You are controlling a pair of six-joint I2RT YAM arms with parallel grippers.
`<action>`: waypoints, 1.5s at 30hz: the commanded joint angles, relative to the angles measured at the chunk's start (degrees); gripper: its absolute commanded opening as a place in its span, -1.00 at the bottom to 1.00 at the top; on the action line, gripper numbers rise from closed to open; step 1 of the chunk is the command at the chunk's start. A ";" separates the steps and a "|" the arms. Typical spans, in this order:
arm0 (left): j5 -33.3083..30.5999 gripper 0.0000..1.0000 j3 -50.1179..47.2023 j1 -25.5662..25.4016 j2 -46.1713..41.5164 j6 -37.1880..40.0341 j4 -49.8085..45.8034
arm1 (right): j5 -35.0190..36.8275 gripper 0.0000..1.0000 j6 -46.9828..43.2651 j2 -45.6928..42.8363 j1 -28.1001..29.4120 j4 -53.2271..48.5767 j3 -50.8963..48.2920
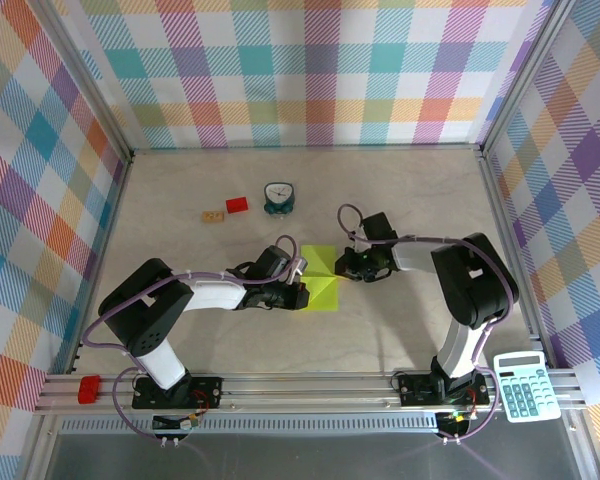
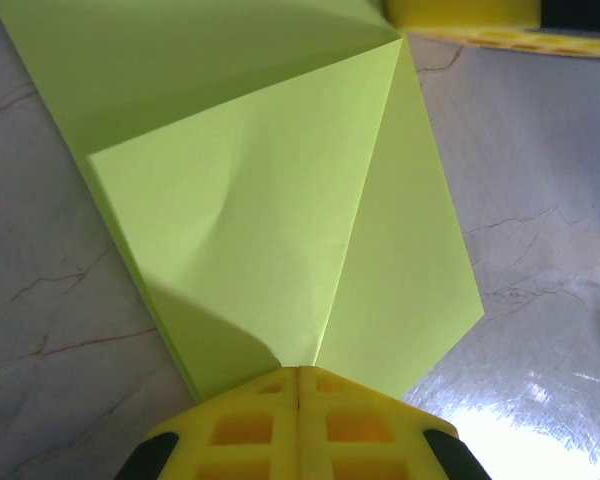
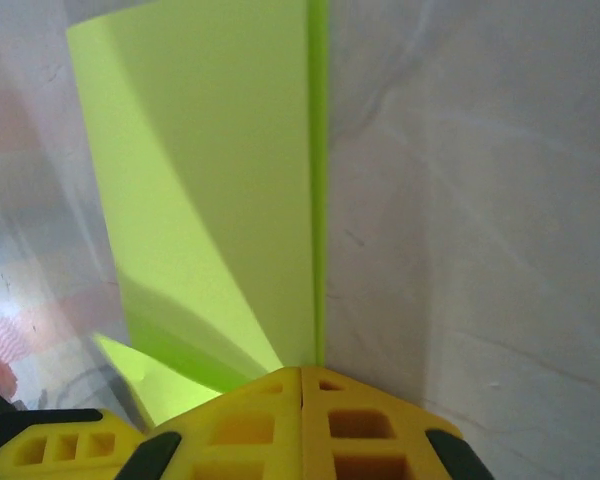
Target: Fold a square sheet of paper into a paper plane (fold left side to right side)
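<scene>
- At mid-table, my left gripper (image 2: 299, 378), jaws closed, touches the folded square sheet of paper (image 1: 321, 278).
- My right gripper (image 3: 301, 375), closed too, meets its creased edge.

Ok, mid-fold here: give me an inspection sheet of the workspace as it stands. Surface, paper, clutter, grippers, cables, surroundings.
Surface: pale marbled table; no spills seen.
Job's things: square sheet of paper, lime green, partly folded with visible creases, lying at the centre between the two arms.
Clutter: teal clock, red block and small tan block on the far side, apart from the paper.
Grippers: left gripper shut, tips at a corner of the paper; right gripper shut, tips at a folded edge; cannot tell whether either pinches the paper.
Cables: purple cables run along both arms, looping near the wrists.
Surroundings: plaid walls; calculator by the near rail, right side.
</scene>
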 commanded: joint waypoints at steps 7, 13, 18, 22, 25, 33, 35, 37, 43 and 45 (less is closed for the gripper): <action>-0.95 -1.00 -1.09 -0.24 0.84 -1.36 -4.98 | -0.18 -1.00 -0.11 -6.53 -0.77 -1.32 -1.69; -0.90 -1.00 -0.57 -0.20 0.86 -1.68 -4.43 | -3.53 -1.00 3.27 -7.45 2.52 3.35 -4.55; -1.29 -1.00 -0.05 -0.25 1.34 -2.16 -4.66 | -2.96 -1.00 5.14 -8.10 4.51 5.67 -5.99; -1.53 -1.00 0.57 -0.26 1.88 -2.77 -4.07 | -2.39 -1.00 4.22 -8.42 4.51 4.49 -5.40; -1.61 -1.00 1.00 -0.21 2.18 -3.04 -3.71 | -2.53 -1.00 3.71 -8.40 4.49 3.72 -4.72; -1.87 -1.00 1.06 -0.25 2.41 -2.87 -2.97 | -4.11 -1.00 4.63 -6.96 5.45 4.58 -3.36; -1.71 -1.00 1.23 -0.25 2.56 -2.78 -2.87 | -4.38 -1.00 4.96 -6.18 5.78 4.83 -2.64; -1.45 -1.00 1.45 -0.25 2.88 -2.61 -2.70 | -4.45 -1.00 5.30 -5.39 6.07 5.21 -2.12; -1.26 -1.00 1.71 -0.26 3.04 -2.39 -2.66 | -4.92 -1.00 5.72 -2.61 7.37 5.81 0.12; -1.35 -1.00 1.65 -0.18 2.96 -2.43 -2.67 | -4.92 -1.00 6.00 -1.71 7.88 6.02 0.51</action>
